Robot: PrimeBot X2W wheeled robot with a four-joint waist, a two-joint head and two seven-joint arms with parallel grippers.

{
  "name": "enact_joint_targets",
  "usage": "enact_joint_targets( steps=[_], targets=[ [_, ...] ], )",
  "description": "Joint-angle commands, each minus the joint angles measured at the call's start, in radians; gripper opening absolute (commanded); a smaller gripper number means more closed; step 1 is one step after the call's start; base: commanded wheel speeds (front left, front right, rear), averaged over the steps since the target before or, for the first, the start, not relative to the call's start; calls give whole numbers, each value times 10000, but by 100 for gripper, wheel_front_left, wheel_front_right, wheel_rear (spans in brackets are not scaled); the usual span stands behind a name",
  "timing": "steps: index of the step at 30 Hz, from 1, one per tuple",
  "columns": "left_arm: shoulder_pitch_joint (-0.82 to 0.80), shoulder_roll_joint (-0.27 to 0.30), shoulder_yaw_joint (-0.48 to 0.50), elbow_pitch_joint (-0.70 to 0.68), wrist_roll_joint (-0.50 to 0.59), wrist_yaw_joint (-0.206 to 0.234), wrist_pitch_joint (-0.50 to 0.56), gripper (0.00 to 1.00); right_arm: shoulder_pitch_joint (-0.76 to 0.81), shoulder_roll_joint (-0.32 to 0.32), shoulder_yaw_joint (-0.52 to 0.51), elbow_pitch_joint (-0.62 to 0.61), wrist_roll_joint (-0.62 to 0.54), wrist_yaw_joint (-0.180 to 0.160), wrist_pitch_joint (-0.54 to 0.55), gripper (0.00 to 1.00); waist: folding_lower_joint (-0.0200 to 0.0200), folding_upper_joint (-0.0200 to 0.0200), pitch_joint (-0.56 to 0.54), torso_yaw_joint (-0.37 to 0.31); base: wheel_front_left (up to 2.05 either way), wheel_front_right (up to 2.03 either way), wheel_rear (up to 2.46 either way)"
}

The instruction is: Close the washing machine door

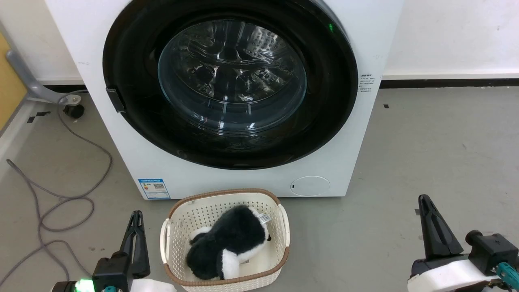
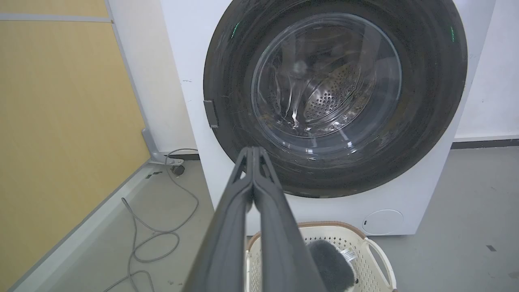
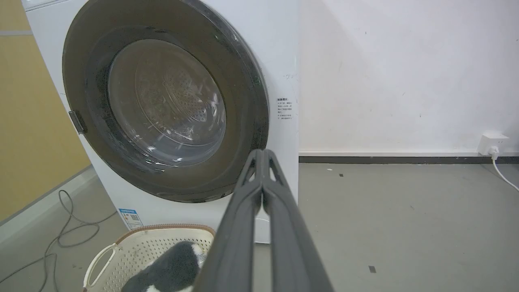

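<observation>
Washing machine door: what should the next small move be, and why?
Likely just a light confirming press by the left gripper on the washing machine door near the tab on its rim. The door already looks flush with the washing machine, no gap visible, but whether it latched cannot be told. That gripper and the right gripper are shut, low, apart from the door.

Nothing is being shown sharply enough to be read. A blue-edged sticker (image 1: pixel 154 188) with a QR code is being carried low on the front of the washing machine (image 1: pixel 227 178). A small block of print (image 1: pixel 366 84) is being displayed just beside the washing machine door (image 1: pixel 129 73). Both are being rendered too small to make out.
</observation>
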Motion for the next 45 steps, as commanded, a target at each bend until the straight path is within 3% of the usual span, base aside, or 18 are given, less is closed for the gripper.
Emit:
enact_joint_targets(
  steps=[1, 45],
  targets=[
    [-156, -17, 22, 12, 61, -64, 68, 0, -28, 16, 21, -70, -99, -2, 73, 0, 1, 0, 1, 3, 0, 0, 0],
    [-534, -288, 281, 147, 169, -826, 967, 0, -70, 40, 194, -318, -660, -6, 978, 0, 1, 0, 73, 181, 0, 0, 0]
  ],
)
